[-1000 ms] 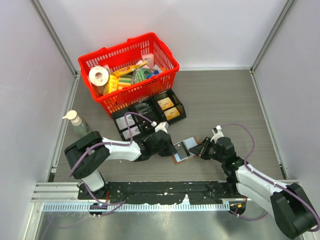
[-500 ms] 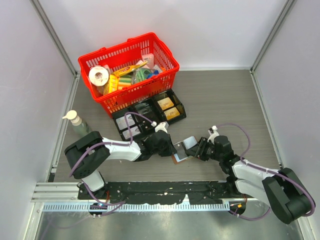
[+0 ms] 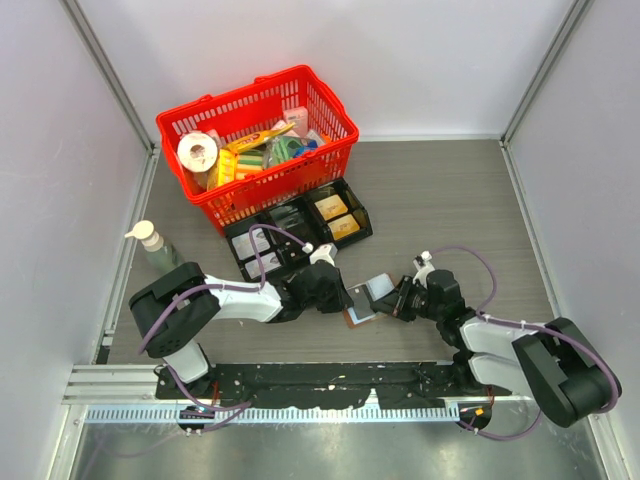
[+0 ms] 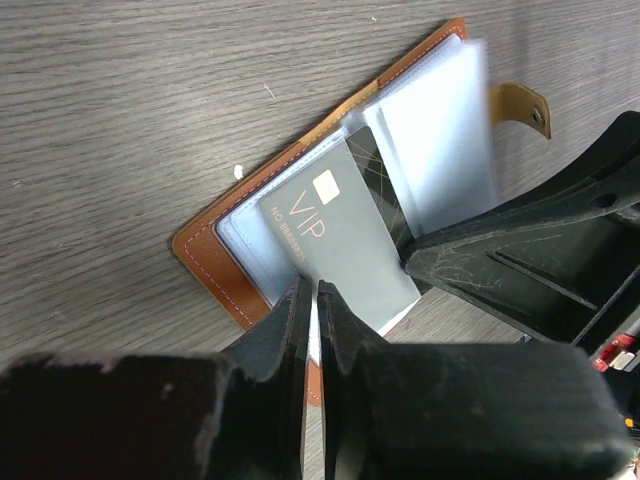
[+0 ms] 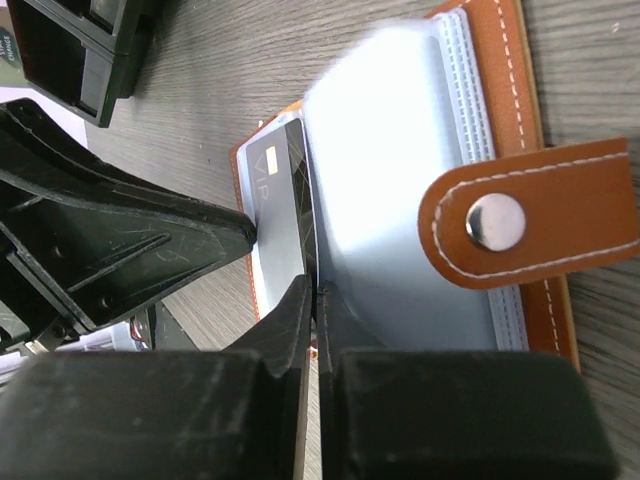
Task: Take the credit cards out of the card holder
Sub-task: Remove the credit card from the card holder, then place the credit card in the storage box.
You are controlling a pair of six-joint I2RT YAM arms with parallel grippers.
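Note:
The card holder (image 3: 353, 317) lies open on the table between my two grippers, brown with pale blue sleeves (image 4: 435, 125) and a snap strap (image 5: 520, 225). A grey credit card marked VIP (image 4: 335, 235) sticks partway out of a sleeve; it also shows in the right wrist view (image 5: 282, 195). My left gripper (image 4: 315, 292) is shut on the card's near edge and also shows in the top view (image 3: 345, 298). My right gripper (image 5: 317, 290) is shut on the edge of a pale blue sleeve right beside the card, and also shows in the top view (image 3: 397, 300). Any other cards are hidden.
A black divided tray (image 3: 364, 222) sits just behind the card holder. A red basket (image 3: 290, 185) full of goods stands behind that. A soap bottle (image 3: 158, 255) stands at the left. Grey walls close in both sides and the back.
My right gripper has moved slightly left at the card holder and stayed shut on a sleeve, which stands lifted. The left gripper has stayed put on the card.

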